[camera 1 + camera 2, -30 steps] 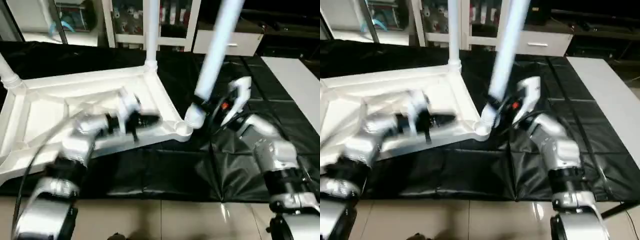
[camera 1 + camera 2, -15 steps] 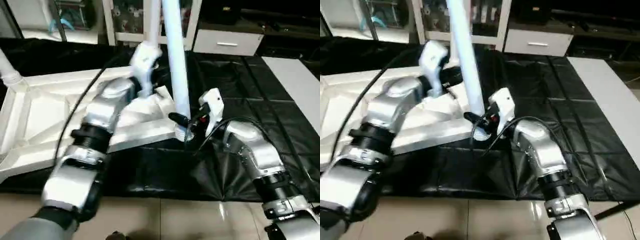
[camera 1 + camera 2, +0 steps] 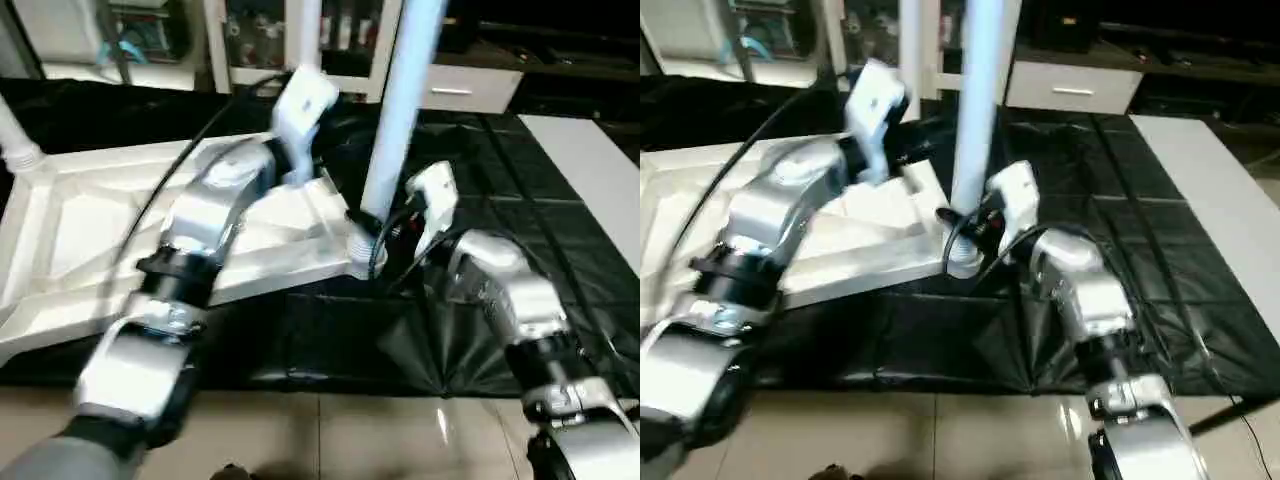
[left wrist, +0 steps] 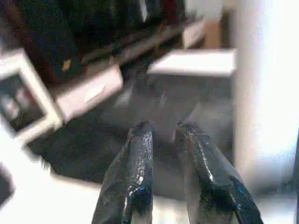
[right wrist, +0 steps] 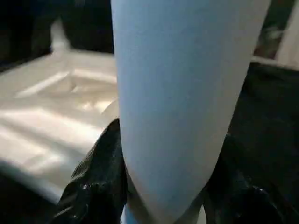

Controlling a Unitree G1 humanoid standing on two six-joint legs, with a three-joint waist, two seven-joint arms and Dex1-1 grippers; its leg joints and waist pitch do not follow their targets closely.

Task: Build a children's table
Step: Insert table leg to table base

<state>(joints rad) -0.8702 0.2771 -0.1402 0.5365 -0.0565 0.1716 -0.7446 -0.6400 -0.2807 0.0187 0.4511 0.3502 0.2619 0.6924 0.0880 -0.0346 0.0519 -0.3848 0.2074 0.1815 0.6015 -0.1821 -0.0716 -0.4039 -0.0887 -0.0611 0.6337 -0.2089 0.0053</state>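
The children's table top (image 3: pixel 90 215) lies upside down, ribbed side up, on black cloth. One white leg (image 3: pixel 305 20) stands in its far right corner, and another leg (image 3: pixel 15 145) stands at the far left. My right gripper (image 5: pixel 166 154) is shut on a third leg (image 3: pixel 398 110) low down, one black finger (image 5: pixel 100 177) on each side. That leg stands nearly upright with its flared end at the near right corner socket (image 3: pixel 358 243). My left gripper (image 4: pixel 164 128) is raised over the top's right edge, just left of the held leg. Its fingers stand narrowly apart, with nothing between them.
The black-draped work table (image 3: pixel 300 350) ends at a tiled floor in front. A white board (image 3: pixel 590 160) lies at the right. White shelving (image 3: pixel 240 40) and a drawer unit (image 3: pixel 470 85) stand behind the table.
The held leg has swung from a slant to nearly upright, its end now at the corner socket. My left arm has risen from low over the top to beside that leg.
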